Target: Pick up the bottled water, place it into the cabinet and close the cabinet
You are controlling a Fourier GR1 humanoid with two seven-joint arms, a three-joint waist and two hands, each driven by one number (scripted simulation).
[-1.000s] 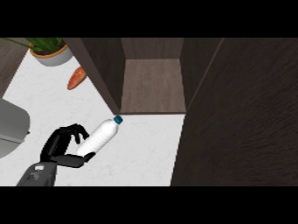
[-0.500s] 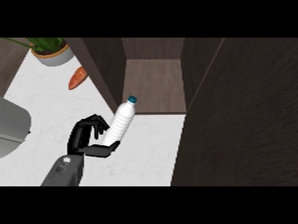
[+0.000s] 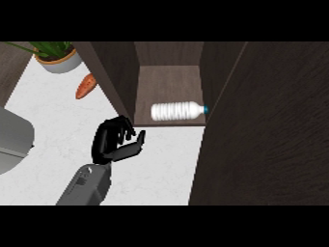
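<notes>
The bottled water [image 3: 175, 110] lies on its side on the cabinet [image 3: 168, 87] shelf, near the front edge, cap pointing to the view's right toward the open dark door panel [image 3: 274, 135]. The bottle is inside the compartment and no hand is touching it.

The left hand [image 3: 116, 142] sits over the white counter [image 3: 60, 120] just below and to the left of the cabinet opening, apart from the bottle. Its fingers are loosely bent, with the thumb spread out, and it is holding nothing: released. The grey forearm [image 3: 89, 185] enters from the lower edge of the view.

The right hand is not visible anywhere in the head view.

The cabinet door stands open and fills the right side of the view.

Other items: a carrot [image 3: 86, 86] lies on the counter left of the cabinet's side wall, a potted plant [image 3: 56, 57] stands behind it near the top left, and a grey rounded appliance [image 3: 2, 144] sits at the left edge. All three are well apart from the hand.
</notes>
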